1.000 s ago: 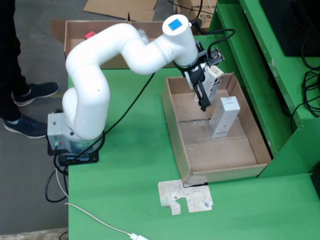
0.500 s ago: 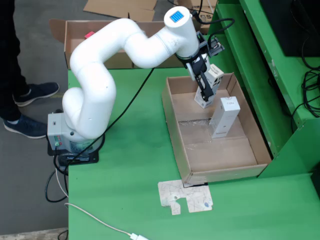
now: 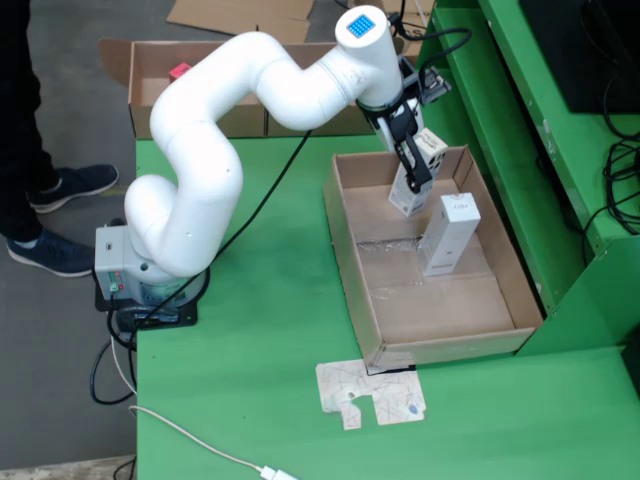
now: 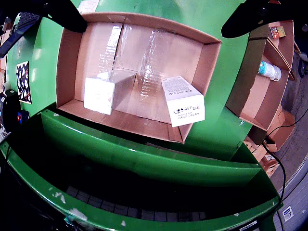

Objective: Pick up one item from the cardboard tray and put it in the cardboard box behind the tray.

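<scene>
The cardboard tray (image 3: 350, 250) lies on the green table and holds two white cartons. One carton (image 3: 406, 200) leans tilted at the tray's far end, under my gripper (image 3: 416, 172). The other carton (image 3: 450, 232) stands upright near the tray's middle. In the wrist view the tray (image 4: 67, 62) fills the top. The tilted carton (image 4: 183, 102), printed "hand cream", is at centre right, and the other carton (image 4: 99, 95) is at left. My gripper (image 4: 154, 26) is open. Its black fingers (image 4: 65, 14) sit wide apart in the top corners, touching neither carton.
A cardboard box (image 3: 200, 85) with a red item (image 3: 180, 71) stands beyond the table's far edge. In the wrist view, an open cardboard box (image 4: 257, 91) with a bottle (image 4: 269, 70) is at right. A green raised ledge (image 3: 530, 150) borders the tray. A flat cardboard scrap (image 3: 370, 392) lies near it.
</scene>
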`<action>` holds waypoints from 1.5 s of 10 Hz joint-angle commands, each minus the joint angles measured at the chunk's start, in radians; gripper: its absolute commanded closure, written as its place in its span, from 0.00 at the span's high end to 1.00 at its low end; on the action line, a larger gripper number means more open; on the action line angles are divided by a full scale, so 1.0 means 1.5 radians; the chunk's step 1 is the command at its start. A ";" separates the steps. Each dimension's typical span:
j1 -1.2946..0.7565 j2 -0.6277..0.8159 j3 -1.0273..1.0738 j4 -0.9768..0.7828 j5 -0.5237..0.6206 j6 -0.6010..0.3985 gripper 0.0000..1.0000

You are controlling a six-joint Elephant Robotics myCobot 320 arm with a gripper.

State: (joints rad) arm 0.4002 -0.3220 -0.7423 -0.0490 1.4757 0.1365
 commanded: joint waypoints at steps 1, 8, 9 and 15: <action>0.016 -0.019 0.059 0.000 0.002 -0.009 1.00; 0.037 -0.027 0.017 0.067 0.021 -0.038 1.00; 0.037 -0.026 0.004 0.084 0.025 -0.042 1.00; 0.032 -0.061 0.009 0.130 0.057 -0.058 1.00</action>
State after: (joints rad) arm 0.4447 -0.4171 -0.7746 0.1196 1.5385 0.0628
